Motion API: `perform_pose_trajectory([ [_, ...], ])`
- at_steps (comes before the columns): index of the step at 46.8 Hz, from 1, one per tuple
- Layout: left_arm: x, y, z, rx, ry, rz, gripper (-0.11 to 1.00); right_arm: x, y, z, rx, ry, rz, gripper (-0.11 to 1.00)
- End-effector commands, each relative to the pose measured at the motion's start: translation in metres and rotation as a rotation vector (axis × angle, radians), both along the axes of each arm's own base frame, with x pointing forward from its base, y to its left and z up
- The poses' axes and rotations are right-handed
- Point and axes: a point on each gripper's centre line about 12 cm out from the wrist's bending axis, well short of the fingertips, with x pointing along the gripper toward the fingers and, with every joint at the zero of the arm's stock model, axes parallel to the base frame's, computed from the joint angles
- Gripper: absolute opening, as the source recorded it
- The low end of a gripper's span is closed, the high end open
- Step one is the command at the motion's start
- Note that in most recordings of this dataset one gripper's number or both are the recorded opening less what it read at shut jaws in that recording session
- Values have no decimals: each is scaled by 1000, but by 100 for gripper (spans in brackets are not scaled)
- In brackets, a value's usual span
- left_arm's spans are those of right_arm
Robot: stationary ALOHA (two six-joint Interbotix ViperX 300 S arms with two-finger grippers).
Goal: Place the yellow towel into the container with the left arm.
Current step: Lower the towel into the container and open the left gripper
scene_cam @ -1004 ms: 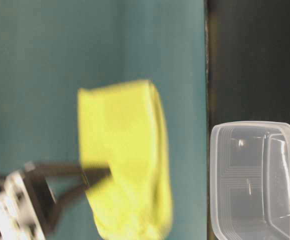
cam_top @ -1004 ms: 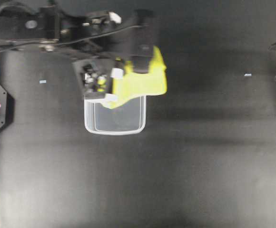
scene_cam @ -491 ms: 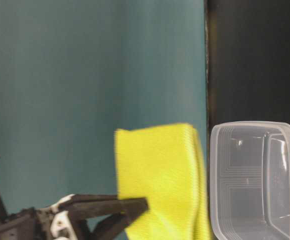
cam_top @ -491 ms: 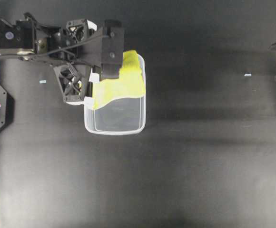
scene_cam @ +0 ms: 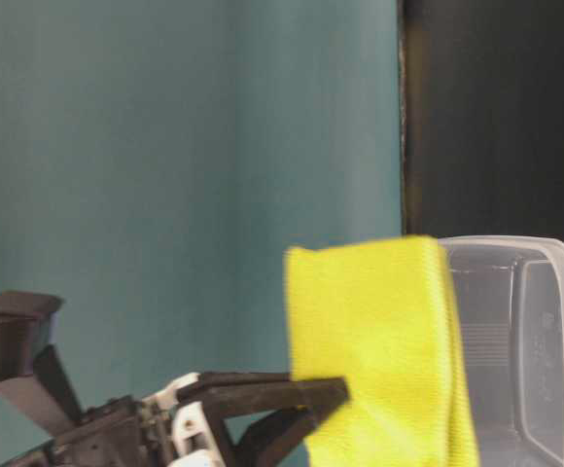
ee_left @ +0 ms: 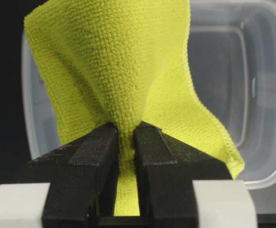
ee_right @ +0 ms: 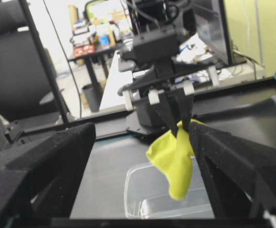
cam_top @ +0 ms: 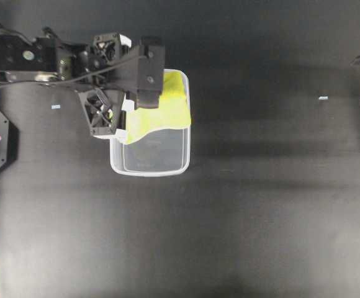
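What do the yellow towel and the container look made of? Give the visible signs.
Yellow towel: soft knitted cloth, likely microfibre; a fine looped weave and stitched hem show, and it drapes limp. Container: clear, glossy plastic, probably rigid; see-through walls, moulded rim.

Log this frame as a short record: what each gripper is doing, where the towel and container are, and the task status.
left gripper: shut on the towel, pinching a bunched part
towel: hanging from the left gripper over the container's far end
container: clear tub on the black table, nothing lying on its visible floor
right gripper: open, holding nothing, away from the tub
status: towel not yet released
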Motion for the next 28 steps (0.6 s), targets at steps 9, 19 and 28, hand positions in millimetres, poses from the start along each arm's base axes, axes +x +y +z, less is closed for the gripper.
perform_pose_trajectory([
  [9,13,-2,-16,-12,31,9,49,1,0,7,3,-18,2,77],
  [19,24,-4,13,-15,-95,20,90,0,0,8,6,-19,2,77],
  [28,8,-8,79,-5,-276,13,85,-1,0,7,7,-9,2,77],
])
